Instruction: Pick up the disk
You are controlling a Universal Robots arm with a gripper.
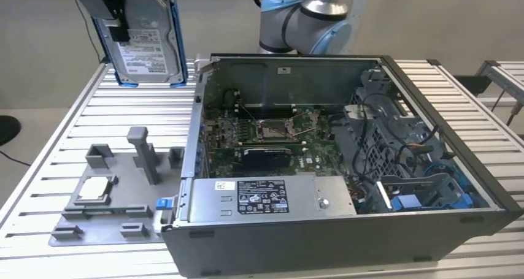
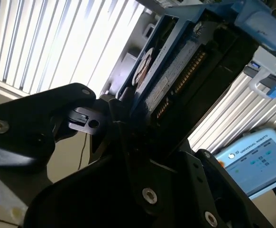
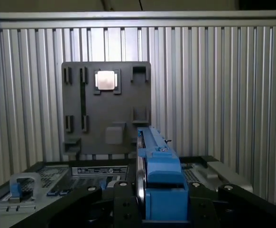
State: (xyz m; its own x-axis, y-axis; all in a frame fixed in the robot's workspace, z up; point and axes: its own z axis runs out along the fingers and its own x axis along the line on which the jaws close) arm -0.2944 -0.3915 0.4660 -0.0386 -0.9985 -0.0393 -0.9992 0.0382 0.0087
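Holding the disk clenched tight in my gripper, I have it hanging clear above the table, at eleven o'clock from the open computer case in the exterior view. Its long axis stands upright, running toward six o'clock from my grip, label outward.

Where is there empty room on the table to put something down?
The table is bare between the grey holder plate and the raised disk, at the exterior view's left of the computer case. Another bare strip runs along the case's other side. Inside the case is crowded.
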